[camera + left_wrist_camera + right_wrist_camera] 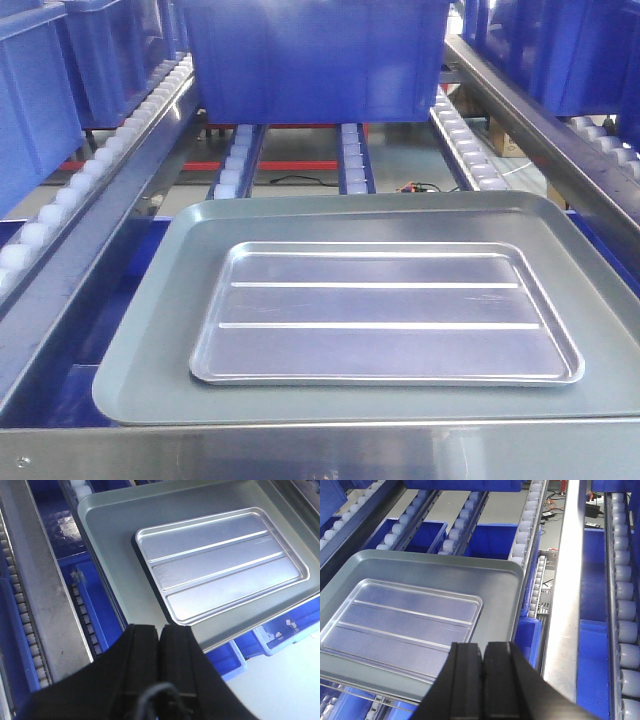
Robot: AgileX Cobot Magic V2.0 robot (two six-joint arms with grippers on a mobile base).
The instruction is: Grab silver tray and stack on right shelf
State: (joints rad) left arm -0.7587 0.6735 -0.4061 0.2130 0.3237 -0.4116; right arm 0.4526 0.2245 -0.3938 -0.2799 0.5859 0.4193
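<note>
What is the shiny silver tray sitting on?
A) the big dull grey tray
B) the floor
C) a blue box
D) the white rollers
A: the silver tray lies flat inside the larger grey-green tray, whose floor shows all around it.
</note>
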